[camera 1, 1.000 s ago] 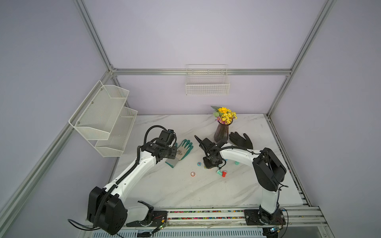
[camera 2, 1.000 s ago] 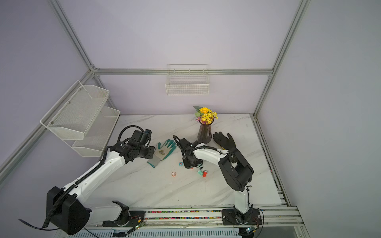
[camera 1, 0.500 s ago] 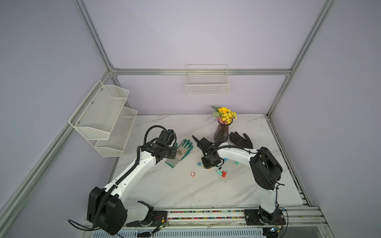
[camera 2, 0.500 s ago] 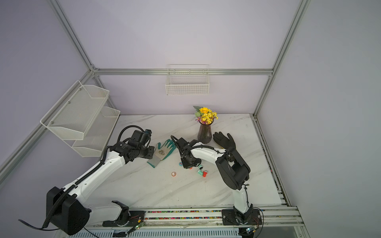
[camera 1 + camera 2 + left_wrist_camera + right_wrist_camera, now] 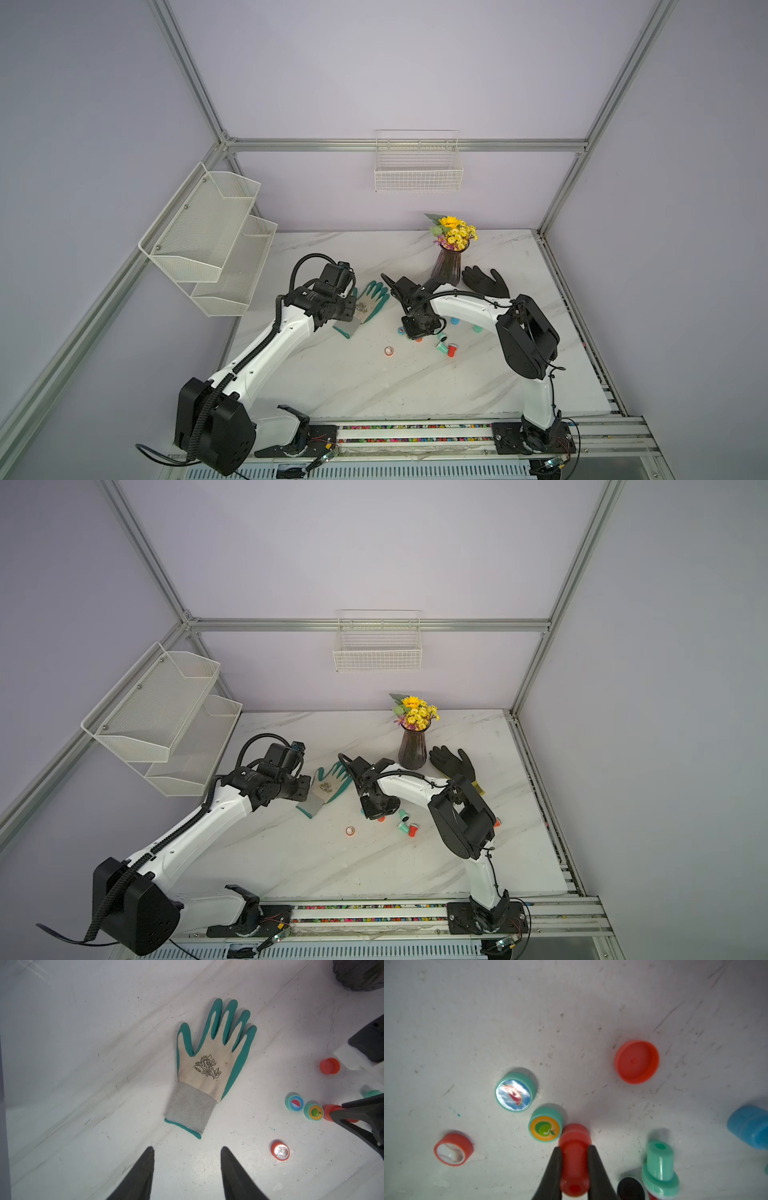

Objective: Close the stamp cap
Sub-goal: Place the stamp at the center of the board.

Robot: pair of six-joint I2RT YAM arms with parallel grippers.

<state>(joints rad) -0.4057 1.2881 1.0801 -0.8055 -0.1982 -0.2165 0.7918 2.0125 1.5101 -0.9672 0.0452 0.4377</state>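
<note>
Nearest, on the bare white marble tabletop (image 5: 332, 386) — a small red ring piece (image 5: 389, 351), alone, shiny face up.

Just behind it, a cluster of toy stamps. Lying on its side at the near edge of the cluster: a teal stamp (image 5: 659, 1165), hollow stem end showing in the right wrist view.

Over the cluster, the right claw (image 5: 574, 1148). Closed tight on the red stamp (image 5: 574, 1136) — stem pinched between both fingers, broad end poking past the tips. Just beside that broad end: an apple-sticker stamp (image 5: 545, 1124), teal-rimmed. Near that one, not touching: a watermelon-sticker stamp (image 5: 514, 1092), also teal. Orange-red cap (image 5: 636, 1062) loose on the tabletop, hollow side up, off the stamp, clear of the claw and of every other piece. Blue stamp (image 5: 749, 1126) at the edge of the same view, blurred.

Toward the left arm's side, the left claw (image 5: 187, 1150) over bare tabletop. Fingers parted, nothing between them. Just past the tips: cuff of a cream-and-teal work glove (image 5: 209, 1064), flat, leaf logo up.

Farther back: dark glass vase (image 5: 448, 268) with yellow flowers, black glove (image 5: 486, 282) flat beside it.

Farthest: white wire basket (image 5: 417, 168) on the back wall, two-tier mesh shelf (image 5: 216, 237) on the left wall.
</note>
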